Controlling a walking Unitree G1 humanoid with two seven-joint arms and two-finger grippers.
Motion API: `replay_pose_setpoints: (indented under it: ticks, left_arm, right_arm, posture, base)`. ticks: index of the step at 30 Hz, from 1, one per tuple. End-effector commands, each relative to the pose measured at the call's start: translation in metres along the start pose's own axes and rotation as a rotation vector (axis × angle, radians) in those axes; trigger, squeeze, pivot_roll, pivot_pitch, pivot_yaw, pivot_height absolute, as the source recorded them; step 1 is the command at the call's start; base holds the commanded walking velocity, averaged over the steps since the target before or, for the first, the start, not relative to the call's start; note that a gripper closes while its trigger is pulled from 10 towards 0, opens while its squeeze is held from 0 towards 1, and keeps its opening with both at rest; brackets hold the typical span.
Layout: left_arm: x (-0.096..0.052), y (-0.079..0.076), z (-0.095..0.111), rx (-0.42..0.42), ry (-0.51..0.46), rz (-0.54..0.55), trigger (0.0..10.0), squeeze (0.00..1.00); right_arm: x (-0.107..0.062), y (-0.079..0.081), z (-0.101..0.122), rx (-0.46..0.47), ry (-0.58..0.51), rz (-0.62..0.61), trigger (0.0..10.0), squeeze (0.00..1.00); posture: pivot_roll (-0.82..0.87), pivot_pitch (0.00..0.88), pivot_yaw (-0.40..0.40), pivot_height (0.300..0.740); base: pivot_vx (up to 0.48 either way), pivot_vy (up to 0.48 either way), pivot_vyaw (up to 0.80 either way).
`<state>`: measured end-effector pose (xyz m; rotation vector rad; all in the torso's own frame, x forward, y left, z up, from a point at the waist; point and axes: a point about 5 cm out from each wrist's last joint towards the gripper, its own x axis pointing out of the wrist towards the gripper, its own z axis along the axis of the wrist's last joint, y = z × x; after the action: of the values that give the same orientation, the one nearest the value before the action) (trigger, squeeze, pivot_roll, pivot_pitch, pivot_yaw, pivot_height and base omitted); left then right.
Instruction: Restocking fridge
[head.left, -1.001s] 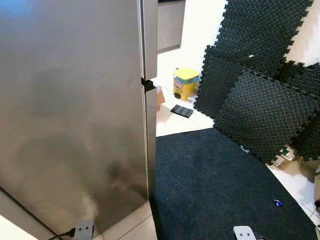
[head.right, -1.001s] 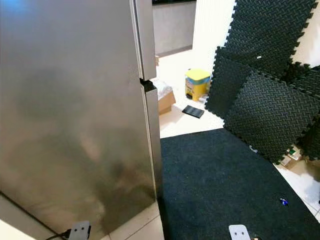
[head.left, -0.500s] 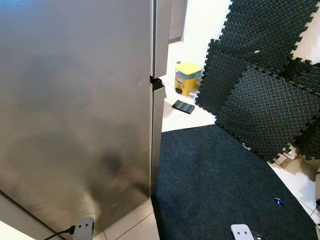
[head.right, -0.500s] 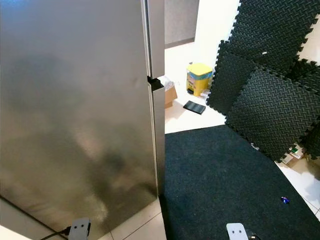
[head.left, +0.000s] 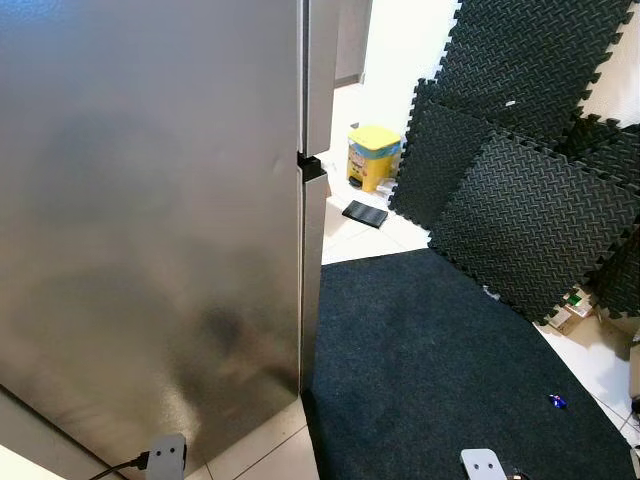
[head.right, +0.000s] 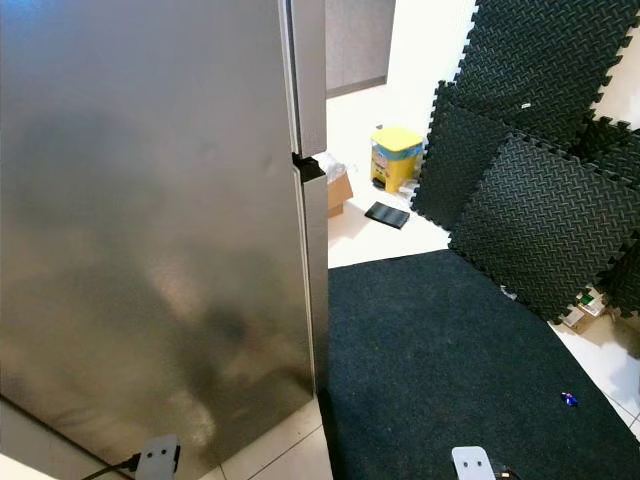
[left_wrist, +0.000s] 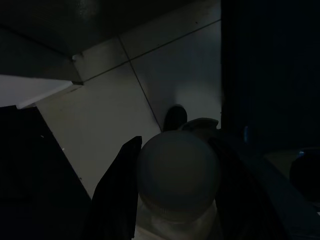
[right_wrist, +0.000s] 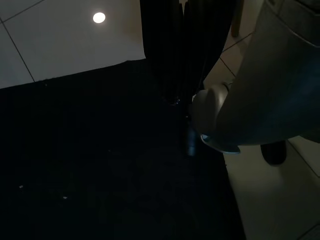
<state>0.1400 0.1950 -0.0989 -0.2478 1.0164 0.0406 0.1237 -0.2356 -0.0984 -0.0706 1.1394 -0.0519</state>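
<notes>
Since a second ago my head has turned, so the fridge (head.left: 150, 230) now takes more of my left side and its front edge stands further right; over the last half second the scene has barely shifted. Its steel side is a big, dull grey wall close in front of me, with the dark gap between upper and lower door (head.left: 309, 165) at the edge, both doors closed as far as I can tell. Right of the fridge a dark rug (head.left: 440, 370) covers the floor, its left edge running along the fridge's foot. Black foam mats (head.left: 520, 190) lean against the wall at the rug's far right edge. Beyond the rug, on the pale tile, a yellow bin (head.left: 372, 157) stands near the mats with a flat black thing (head.left: 364, 214) lying just before it. A small blue speck (head.left: 556, 402) sits near the rug's right edge. My left claw (left_wrist: 175, 170) hangs low in the shade, its fingers (left_wrist: 117, 190) clamped on a pale round-topped bottle (left_wrist: 177, 175) above the tile. My right claw (right_wrist: 186, 95) hangs idle over the rug's edge, fingers pressed together, holding nothing.
</notes>
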Motion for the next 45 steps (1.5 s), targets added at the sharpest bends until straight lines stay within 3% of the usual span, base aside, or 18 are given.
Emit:
replay_pose_setpoints:
  ticks: [1, 30, 45]
  left_arm:
    - [0.0023, -0.0129, -0.0048, -0.026, 0.016, -0.048, 10.0, 0.0]
    - [0.0027, -0.0123, -0.0036, -0.076, 0.005, -0.023, 10.0, 0.0]
    - [0.0024, -0.0131, -0.006, -0.066, 0.018, -0.034, 10.0, 0.0]
  right_arm:
    - [0.0002, 0.0019, -0.0008, -0.014, 0.005, 0.007, 10.0, 0.0]
    - [0.0004, 0.0043, 0.0012, -0.062, -0.003, 0.04, 10.0, 0.0]
    - [0.0002, 0.0083, -0.0008, -0.091, 0.009, 0.1, 10.0, 0.0]
  posture:
    - [-0.05, 0.0, 0.008, 0.74]
    - [-0.05, 0.0, 0.005, 0.74]
    - [-0.05, 0.0, 0.003, 0.74]
  base:
    - [0.0, -0.48, 0.0]
    - [0.0, -0.033, 0.0]
    - [0.0, 0.0, 0.79]
